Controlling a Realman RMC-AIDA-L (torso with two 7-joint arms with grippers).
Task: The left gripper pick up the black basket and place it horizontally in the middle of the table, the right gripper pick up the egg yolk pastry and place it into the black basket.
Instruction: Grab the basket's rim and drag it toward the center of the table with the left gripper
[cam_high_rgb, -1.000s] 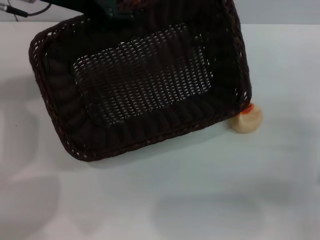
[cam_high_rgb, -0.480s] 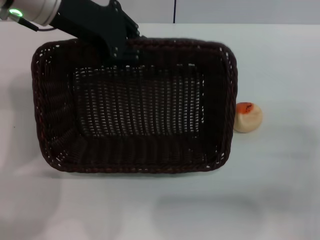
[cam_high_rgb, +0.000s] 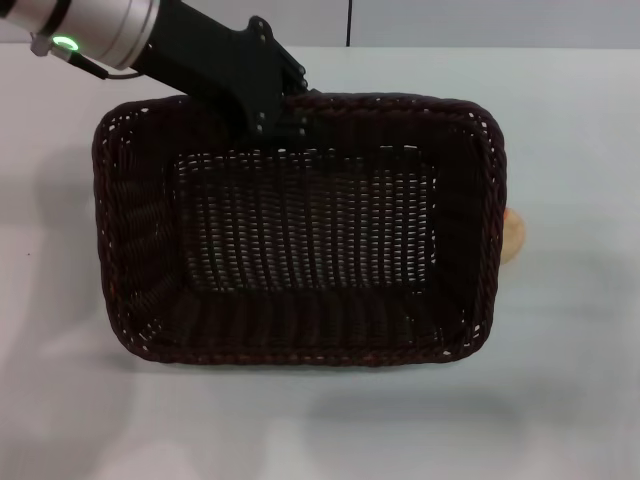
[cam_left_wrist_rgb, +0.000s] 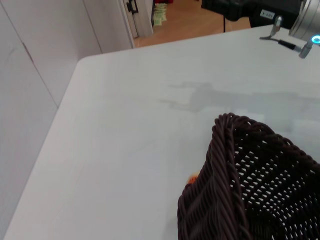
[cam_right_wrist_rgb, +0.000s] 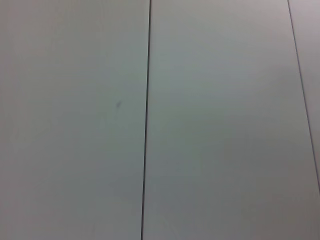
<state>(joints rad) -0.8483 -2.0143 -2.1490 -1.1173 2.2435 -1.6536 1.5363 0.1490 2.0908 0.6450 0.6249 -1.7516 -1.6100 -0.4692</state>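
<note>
- Black basket (cam_high_rgb: 300, 230) — held mid-frame above the table (cam_high_rgb: 560, 380), opening upward, long axis running left to right.
- Left gripper (cam_high_rgb: 283, 112) — reaching in from the upper left, clamping the basket's far rim.
- Egg yolk pastry (cam_high_rgb: 513, 235) — peeking out at the basket's right wall, mostly hidden; touching or not, unclear.
- Right gripper — showing nowhere in the head view.

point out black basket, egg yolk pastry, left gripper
black basket (cam_high_rgb: 300, 255), head view, woven floor.
egg yolk pastry (cam_high_rgb: 514, 236), head view, beige sliver showing past the basket's right rim.
left gripper (cam_high_rgb: 285, 115), head view, fingertips at the basket's far rim.
</note>
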